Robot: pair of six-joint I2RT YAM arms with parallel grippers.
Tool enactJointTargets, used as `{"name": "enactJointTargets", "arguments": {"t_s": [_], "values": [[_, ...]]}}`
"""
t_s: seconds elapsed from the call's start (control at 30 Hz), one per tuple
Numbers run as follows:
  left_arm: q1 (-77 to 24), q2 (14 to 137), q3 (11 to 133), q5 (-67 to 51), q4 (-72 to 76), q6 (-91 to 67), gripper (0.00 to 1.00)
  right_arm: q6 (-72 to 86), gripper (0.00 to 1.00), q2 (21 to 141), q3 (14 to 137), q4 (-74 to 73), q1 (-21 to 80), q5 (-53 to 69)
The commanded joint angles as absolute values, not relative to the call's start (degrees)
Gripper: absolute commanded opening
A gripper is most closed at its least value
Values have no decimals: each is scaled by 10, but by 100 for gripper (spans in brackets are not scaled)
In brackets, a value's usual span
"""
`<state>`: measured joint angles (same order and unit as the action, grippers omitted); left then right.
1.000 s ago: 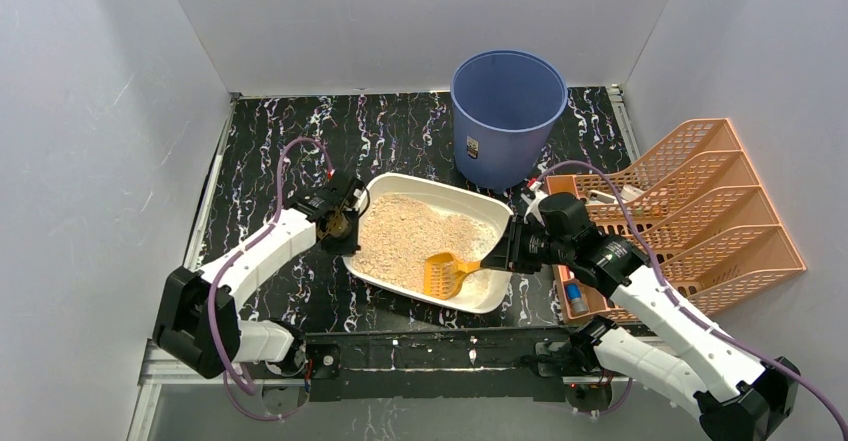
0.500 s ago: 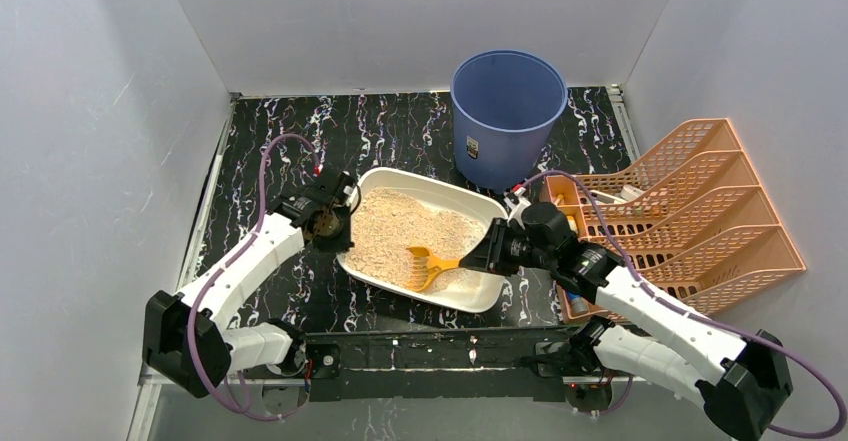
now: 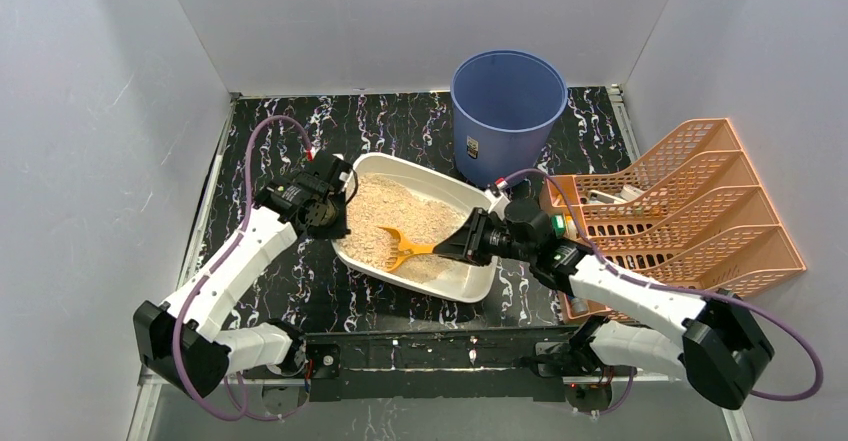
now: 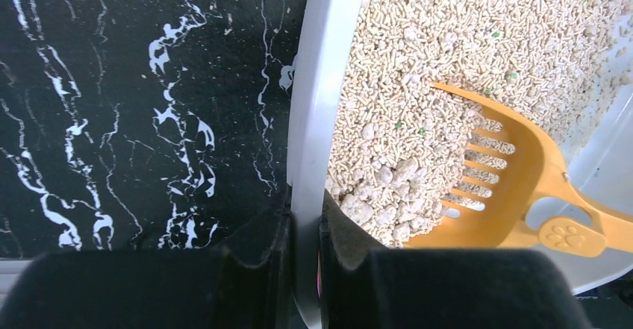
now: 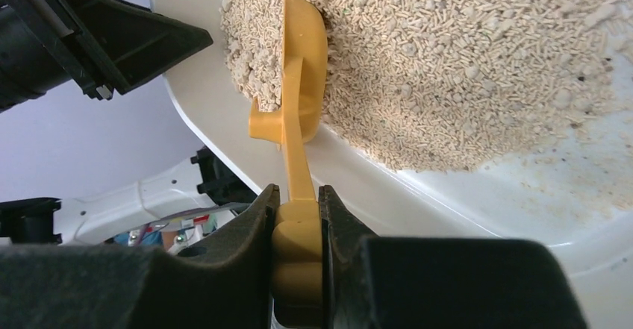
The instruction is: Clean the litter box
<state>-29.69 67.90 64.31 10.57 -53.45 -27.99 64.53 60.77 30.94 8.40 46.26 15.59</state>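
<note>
The white litter box (image 3: 470, 197) with tan litter sits mid-table, tilted up on its left side. My left gripper (image 3: 335, 223) is shut on its left rim (image 4: 317, 105), one finger outside and one inside. My right gripper (image 3: 468, 244) is shut on the handle of a yellow slotted scoop (image 3: 398, 251). The scoop's head (image 4: 496, 187) is dug into the litter near the left wall, with clumps piled against it. In the right wrist view the scoop (image 5: 302, 83) stands on edge in the litter, and its handle (image 5: 297, 258) sits between my fingers.
A tall blue bucket (image 3: 507, 116) stands behind the box at the back. An orange-pink lattice rack (image 3: 690, 211) lies at the right, close to my right arm. The black marbled mat (image 3: 270, 141) shows left of the box.
My right gripper has pushed the scoop leftward through the litter toward the left wall. My left gripper has moved up with the rim, and the box has shifted left.
</note>
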Motion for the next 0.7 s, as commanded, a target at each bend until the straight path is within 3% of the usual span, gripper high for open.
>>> {"name": "enactJointTargets", "arguments": {"t_s": [0.0, 0.4, 0.67], "values": [[-323, 661, 736, 86, -451, -330, 0, 657, 1, 662, 302, 131, 480, 219], [-369, 707, 843, 109, -474, -314, 0, 720, 1, 731, 307, 309, 483, 293], [-384, 677, 797, 161, -492, -325, 0, 757, 1, 728, 272, 383, 482, 283]]}}
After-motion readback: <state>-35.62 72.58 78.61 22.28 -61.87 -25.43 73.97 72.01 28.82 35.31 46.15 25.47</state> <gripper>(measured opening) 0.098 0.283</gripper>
